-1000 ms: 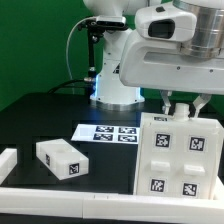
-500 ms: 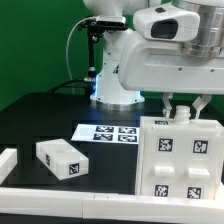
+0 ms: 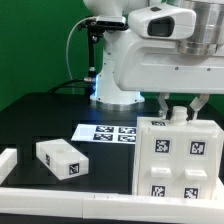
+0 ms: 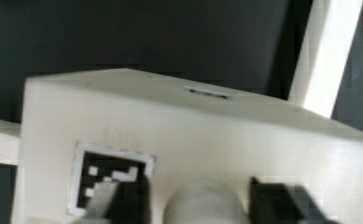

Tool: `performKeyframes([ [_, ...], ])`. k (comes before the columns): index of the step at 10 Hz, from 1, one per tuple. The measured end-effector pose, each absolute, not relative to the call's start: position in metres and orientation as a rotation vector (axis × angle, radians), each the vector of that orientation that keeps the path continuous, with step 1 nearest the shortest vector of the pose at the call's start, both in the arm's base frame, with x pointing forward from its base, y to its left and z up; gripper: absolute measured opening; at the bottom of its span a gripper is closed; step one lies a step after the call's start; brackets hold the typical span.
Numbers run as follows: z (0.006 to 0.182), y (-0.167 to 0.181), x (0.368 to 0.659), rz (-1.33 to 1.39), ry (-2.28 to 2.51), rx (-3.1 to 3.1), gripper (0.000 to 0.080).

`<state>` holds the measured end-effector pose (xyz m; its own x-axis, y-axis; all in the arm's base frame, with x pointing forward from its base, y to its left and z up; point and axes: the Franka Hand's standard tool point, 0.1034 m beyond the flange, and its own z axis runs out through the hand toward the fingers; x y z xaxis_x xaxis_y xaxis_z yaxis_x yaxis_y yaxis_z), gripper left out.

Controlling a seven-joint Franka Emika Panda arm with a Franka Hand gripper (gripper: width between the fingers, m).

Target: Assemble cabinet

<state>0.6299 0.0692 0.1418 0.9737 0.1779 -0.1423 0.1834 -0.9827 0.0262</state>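
The cabinet (image 3: 178,165) is a large white box with several black-and-white tags on its face. It stands at the exterior view's right. My gripper (image 3: 181,110) is on its top edge, and its fingers close on a rounded white part of the top. In the wrist view the cabinet (image 4: 160,110) fills the lower part of the picture, with one tag showing. There the gripper (image 4: 204,202) has its dark fingers (image 4: 284,200) on both sides of the rounded part. A loose white drawer block (image 3: 60,158) with a tag lies on the table at the exterior view's left.
The marker board (image 3: 108,132) lies flat on the black table behind the cabinet. A long white border rail (image 3: 60,205) runs along the front edge, and another piece (image 3: 5,160) is at the far left. The robot's base (image 3: 115,90) stands at the back.
The cabinet and my gripper have shifted a little toward the exterior view's left and slightly lower. The block and the marker board have not moved.
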Motion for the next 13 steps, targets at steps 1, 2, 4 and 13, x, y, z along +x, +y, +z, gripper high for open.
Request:
performKeyframes([
  [1,0.150,0.066,0.629,-0.222,0.275,3.085,0.0432],
  [2,0.161,0.061,0.626,-0.237,0.279,3.092,0.0432],
  [4,0.176,0.046,0.606,-0.203,0.363,3.109,0.0734],
  [13,0.135,-0.079,0.578,-0.371,0.322,3.117,0.0797],
])
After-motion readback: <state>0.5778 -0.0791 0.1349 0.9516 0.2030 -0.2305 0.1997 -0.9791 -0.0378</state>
